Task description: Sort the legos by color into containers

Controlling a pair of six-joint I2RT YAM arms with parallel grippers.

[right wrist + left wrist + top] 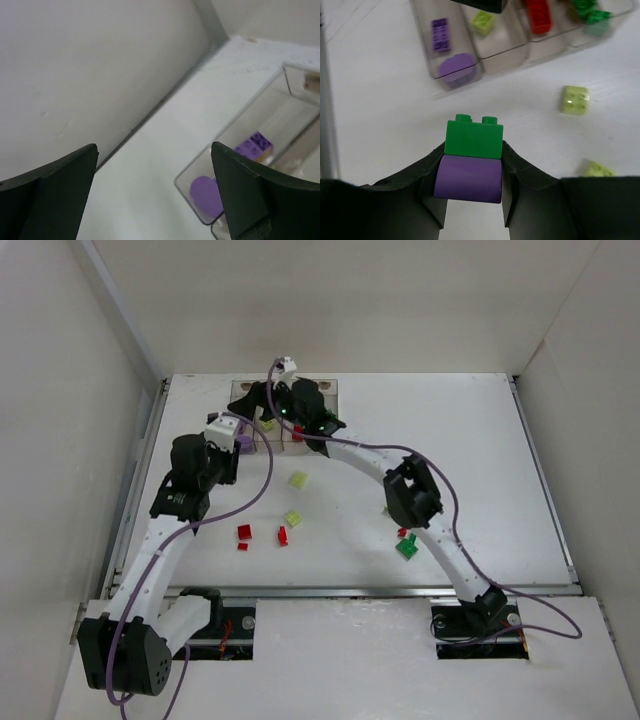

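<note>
left arm elbow-up, reaching toward the far-left of the desk (450, 440). left end effector (472, 172) clamped on a green-on-purple lego stack (472, 150), just short of the containers (502, 52). right arm stretched out over them, right end effector (154, 150) spread wide above the purple bin (455, 20). loose yellow-green brick (575, 99) nearby.

Left arm (190, 478) bends forward with jaws clamped, while right arm (410, 495) arcs far leftward, jaws spread wide.

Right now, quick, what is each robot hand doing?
Left hand: closed on a purple lego with a green lego on top.
Right hand: open, holding nothing.
</note>
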